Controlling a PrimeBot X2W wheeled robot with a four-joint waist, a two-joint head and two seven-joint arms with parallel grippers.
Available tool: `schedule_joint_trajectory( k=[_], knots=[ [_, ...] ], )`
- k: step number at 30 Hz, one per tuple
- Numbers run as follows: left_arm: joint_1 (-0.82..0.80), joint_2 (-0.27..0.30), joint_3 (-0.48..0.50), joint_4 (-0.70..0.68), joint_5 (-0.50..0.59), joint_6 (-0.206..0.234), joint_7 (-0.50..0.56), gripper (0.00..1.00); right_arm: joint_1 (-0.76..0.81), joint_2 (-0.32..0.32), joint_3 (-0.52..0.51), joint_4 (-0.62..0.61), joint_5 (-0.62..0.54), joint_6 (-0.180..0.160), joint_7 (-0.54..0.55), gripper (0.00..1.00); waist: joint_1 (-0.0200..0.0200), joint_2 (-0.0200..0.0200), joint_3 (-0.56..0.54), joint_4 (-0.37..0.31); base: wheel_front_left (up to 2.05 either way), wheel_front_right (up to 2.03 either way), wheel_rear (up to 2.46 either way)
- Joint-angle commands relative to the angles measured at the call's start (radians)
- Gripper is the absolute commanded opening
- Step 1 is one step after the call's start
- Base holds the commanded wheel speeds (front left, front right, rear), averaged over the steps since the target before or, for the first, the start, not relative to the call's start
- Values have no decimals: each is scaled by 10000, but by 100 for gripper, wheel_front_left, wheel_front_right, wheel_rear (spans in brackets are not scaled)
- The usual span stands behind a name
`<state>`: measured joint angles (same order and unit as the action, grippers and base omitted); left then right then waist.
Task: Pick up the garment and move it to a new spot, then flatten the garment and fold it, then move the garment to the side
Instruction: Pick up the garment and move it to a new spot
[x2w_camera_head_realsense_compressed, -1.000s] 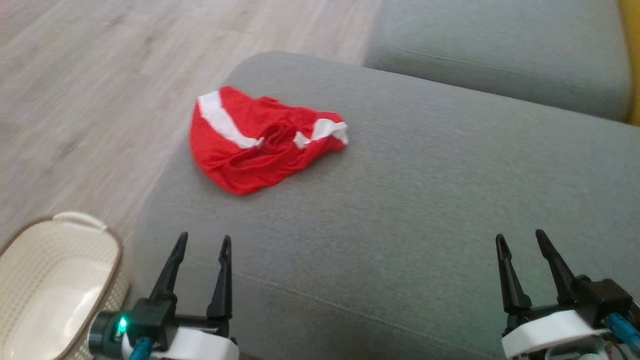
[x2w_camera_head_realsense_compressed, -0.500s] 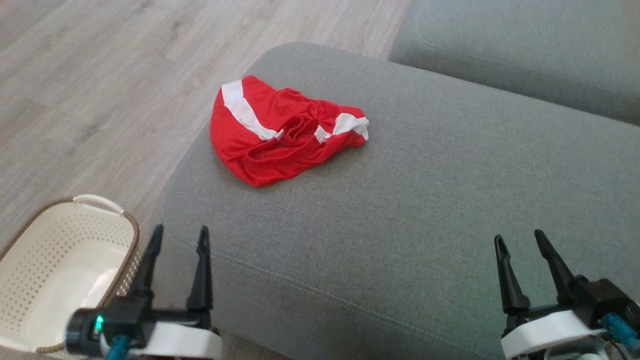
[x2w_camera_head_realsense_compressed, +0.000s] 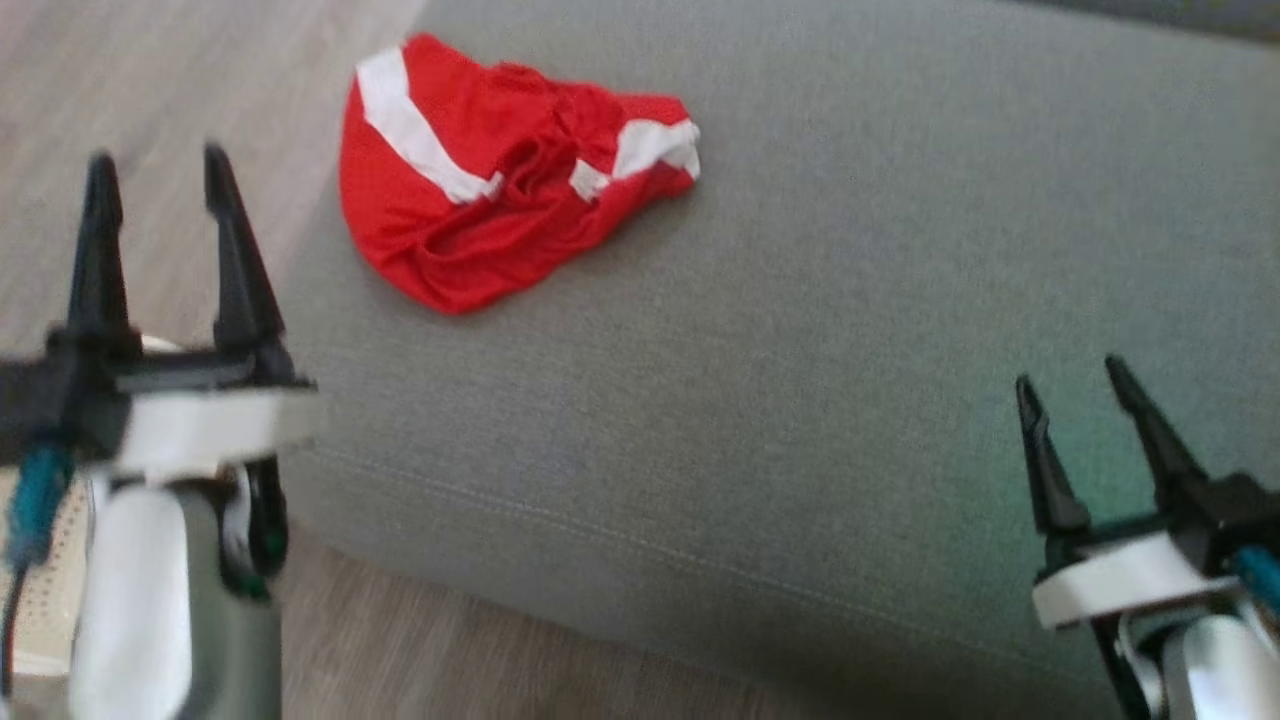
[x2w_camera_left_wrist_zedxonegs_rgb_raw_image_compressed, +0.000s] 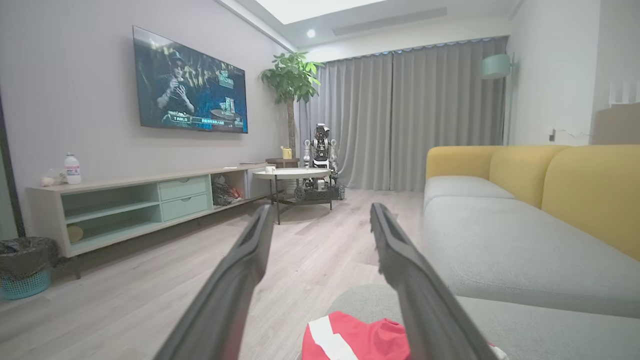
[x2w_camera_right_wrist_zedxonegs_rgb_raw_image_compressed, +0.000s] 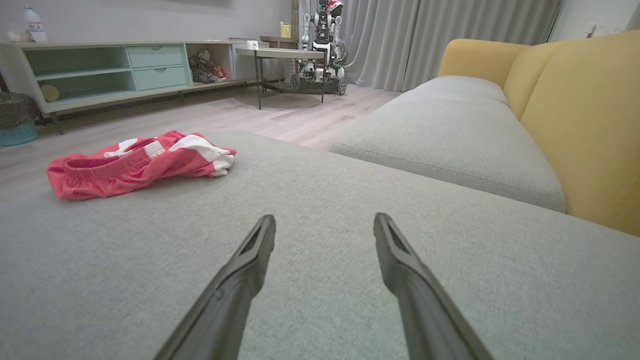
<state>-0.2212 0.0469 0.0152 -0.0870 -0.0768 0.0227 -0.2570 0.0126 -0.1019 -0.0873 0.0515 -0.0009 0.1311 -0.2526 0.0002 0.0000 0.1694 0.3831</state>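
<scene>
Garment (x2w_camera_head_realsense_compressed: 480, 190) on cushion (x2w_camera_head_realsense_compressed: 800, 300) as before; left gripper (x2w_camera_head_realsense_compressed: 158, 165) now higher, right gripper (x2w_camera_head_realsense_compressed: 1070, 375) both agape, empty.

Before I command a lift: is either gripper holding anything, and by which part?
Nothing is held. The left gripper and right gripper are open and empty; the red garment lies loose on the grey cushion.

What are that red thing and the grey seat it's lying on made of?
Red garment: looks like thin, light knit fabric, perhaps synthetic; it lies in soft crumpled folds. Grey seat cushion: probably matte woven upholstery, judging by its fine speckled texture and stitched seam.
</scene>
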Motion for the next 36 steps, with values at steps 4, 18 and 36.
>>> schedule_joint_trajectory(
  k=[4, 18, 36],
  knots=[
    [-2856, 307, 598, 2678, -504, -568, -6, 100, -1008, -709, 393, -550, -154, -4, -91, 100, -2, 0, 1707, -540, 0, 0, 0],
    [-8087, 939, 484, 9396, -1863, -1346, 3012, 100, -2313, -1650, 542, -1144, -256, -4, -91, 100, -2, 0, 3848, -1051, 0, 0, 0],
    [-9263, 1755, -262, 12384, -2327, -1529, 3209, 0, -2930, -1614, 455, -1534, -316, -4, -91, 100, -2, 0, 4659, -1898, 0, 0, 0]
  ],
)
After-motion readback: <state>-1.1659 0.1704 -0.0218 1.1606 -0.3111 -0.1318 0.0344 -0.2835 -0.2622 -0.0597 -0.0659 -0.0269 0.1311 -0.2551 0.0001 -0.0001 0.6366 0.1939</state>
